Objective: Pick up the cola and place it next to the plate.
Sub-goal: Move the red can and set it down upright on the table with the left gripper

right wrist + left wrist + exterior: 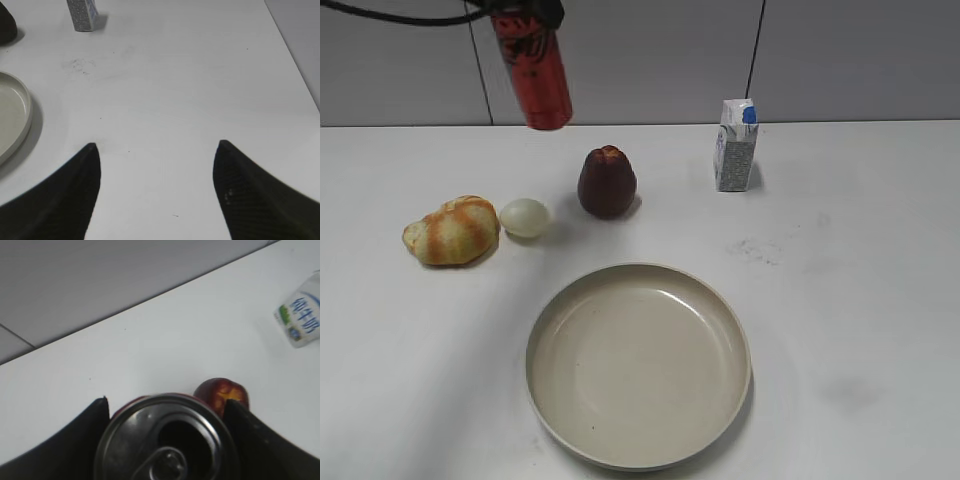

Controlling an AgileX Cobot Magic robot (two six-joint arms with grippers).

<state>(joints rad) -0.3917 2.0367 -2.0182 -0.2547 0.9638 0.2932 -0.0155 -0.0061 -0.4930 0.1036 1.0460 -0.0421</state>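
**Cola lifted, carry it down beside the plate**

My left tool (165, 440) is closed around the tall slim red metal cola can with black lettering and a silver pull-tab top (533, 68). One dark finger sits on each side of the lid in the left wrist view, and nothing else is in the grip. In the exterior view the can hangs at the upper left of the frame, clear of the white counter (860, 300) and slightly tilted, its bottom end leaning toward the right of the frame.

My right tool (155, 165) is spread wide with nothing between its fingers, hovering over bare counter at the lower part of the right wrist frame.

The large round shallow beige plate with a raised rim (542, 390) lies at the lower centre of the exterior frame.

Doing it well, as I judge it:
- Aim for the open counter left of the plate, at the lower left of the frame.
- Keep clear of the dark red pointed fruit (607, 183), the pale round egg-like thing (525, 217) and the golden striped bread roll (452, 231), which sit between the can and the plate.
- Straighten the can before lowering.
- Set the base flat and close to the rim without touching it.
- Open only once it stands.

The small white-and-blue carton (735, 147) at the upper right is out of the way.
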